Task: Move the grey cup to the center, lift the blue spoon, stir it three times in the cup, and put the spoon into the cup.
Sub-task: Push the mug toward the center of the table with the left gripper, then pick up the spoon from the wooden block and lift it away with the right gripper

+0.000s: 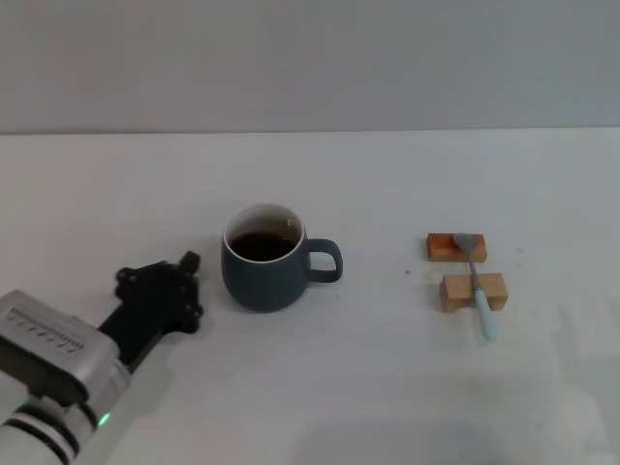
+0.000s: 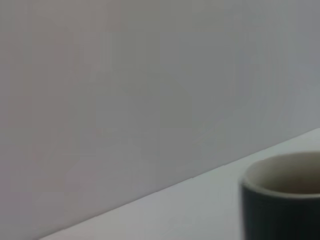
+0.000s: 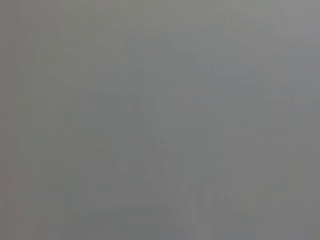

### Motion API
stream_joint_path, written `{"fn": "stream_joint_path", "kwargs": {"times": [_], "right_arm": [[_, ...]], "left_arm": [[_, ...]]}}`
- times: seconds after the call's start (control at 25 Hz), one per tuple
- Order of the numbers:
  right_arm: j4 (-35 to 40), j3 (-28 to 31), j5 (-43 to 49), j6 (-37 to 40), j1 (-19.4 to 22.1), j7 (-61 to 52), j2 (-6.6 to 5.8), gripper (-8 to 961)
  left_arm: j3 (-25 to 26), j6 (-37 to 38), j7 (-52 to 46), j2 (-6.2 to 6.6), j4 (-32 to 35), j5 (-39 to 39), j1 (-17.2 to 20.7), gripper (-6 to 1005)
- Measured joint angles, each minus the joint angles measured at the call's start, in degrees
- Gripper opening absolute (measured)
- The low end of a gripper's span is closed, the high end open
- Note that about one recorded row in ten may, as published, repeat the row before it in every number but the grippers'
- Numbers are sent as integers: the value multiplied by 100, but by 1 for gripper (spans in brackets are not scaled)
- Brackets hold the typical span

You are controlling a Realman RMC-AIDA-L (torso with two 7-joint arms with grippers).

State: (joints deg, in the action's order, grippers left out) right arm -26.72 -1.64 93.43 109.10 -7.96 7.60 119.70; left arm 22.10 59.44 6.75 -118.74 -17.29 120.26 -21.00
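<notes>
Black left gripper (image 1: 190, 287) beside grey cup (image 1: 263, 260) (jaws holding nothing).

Worktop (image 1: 387, 387): white, matte, plain surface filling the lower part of the head view; meets a pale grey wall (image 1: 310, 58) along a straight horizontal edge.

Wooden blocks, two, small, rectangular, on the right side of the worktop. Far block (image 1: 443, 247): reddish-orange. Near block (image 1: 459, 292): pale tan. They lie parallel, just apart, long sides facing.
</notes>
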Motion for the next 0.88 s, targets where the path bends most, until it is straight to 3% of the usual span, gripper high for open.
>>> {"fn": "stream_joint_path", "kwargs": {"times": [0.4, 0.88], "right_arm": [[-76, -131, -38, -309, 126, 2, 0, 648], [-68, -120, -63, -1672, -16, -11, 0, 649]], "left_arm": [[1242, 886, -69, 19, 6, -6, 832, -2], [1442, 1475, -1190, 24, 326, -6, 1091, -2]]}}
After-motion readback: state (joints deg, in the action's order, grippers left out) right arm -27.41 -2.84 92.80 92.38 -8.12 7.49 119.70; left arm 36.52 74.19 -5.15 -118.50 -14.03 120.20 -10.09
